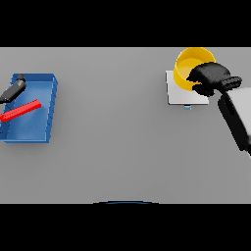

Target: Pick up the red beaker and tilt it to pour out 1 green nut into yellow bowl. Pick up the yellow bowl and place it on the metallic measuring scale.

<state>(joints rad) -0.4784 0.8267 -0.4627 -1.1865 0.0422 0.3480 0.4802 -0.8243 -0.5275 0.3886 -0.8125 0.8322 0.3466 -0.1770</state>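
The yellow bowl (188, 66) stands at the far right on the pale square measuring scale (177, 94). My right hand (212, 78) covers the bowl's near right rim, with fingers reaching inside and the thumb curled against the outside wall. Whether the bowl rests fully on the scale or hovers just above it cannot be told. A long red object (20, 111), apparently the beaker on its side, lies in the blue tray (46, 112) at the far left. My left hand (13, 89) shows as a slim dark shape over the tray's far left corner, fingers straight. No green nut is visible.
A small blue mark (187, 107) sits at the scale's near edge. My right forearm (238, 117) slants in from the right edge. The grey table (112, 122) stretches between the tray and the scale.
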